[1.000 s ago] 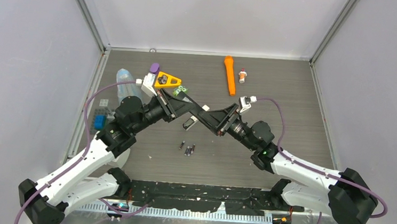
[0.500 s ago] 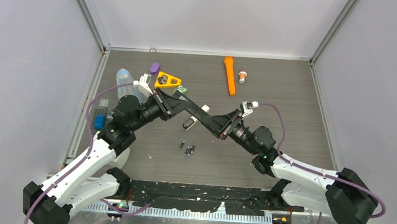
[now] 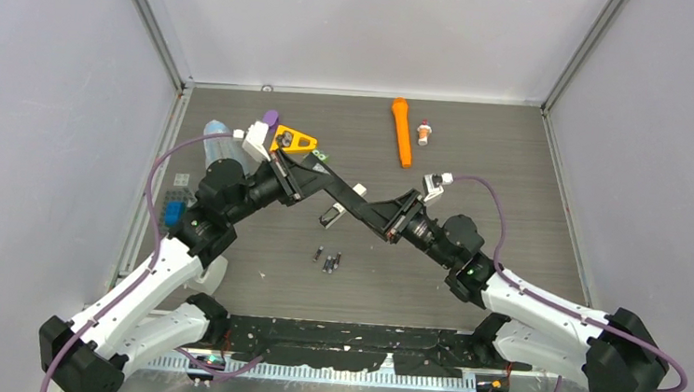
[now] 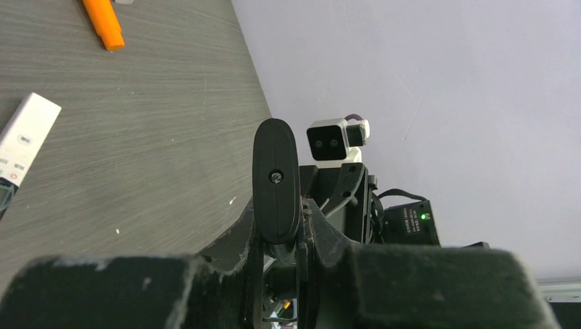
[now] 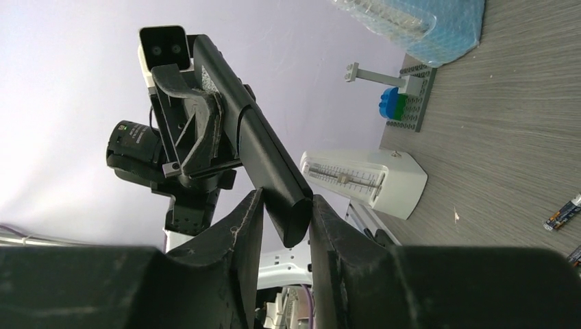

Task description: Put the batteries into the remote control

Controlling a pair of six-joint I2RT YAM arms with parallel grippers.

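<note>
The remote control point(image 4: 24, 140), a slim white bar with small marks, lies on the table. In the top view it point(image 3: 330, 215) is partly hidden under the grippers. Four small dark batteries point(image 3: 329, 262) lie on the table just in front of it; two show in the right wrist view point(image 5: 563, 214). My left gripper point(image 4: 284, 236) is shut on a long black bar point(image 4: 276, 181). My right gripper point(image 5: 286, 226) is closing on the bar's other end point(image 5: 274, 171). The two grippers, left point(image 3: 321, 183) and right point(image 3: 375, 209), meet above the remote.
An orange flashlight point(image 3: 402, 131) and a small white bottle point(image 3: 423, 132) lie at the back. A yellow triangle point(image 3: 293, 139), a purple piece point(image 3: 270, 117), a plastic bottle point(image 3: 219, 144) and a blue brick point(image 3: 173, 212) are at the left. A white metronome point(image 5: 363, 179) stands near the left arm.
Both arms have shifted a little while my left gripper still holds the black bar. The remote and the batteries have not moved.
</note>
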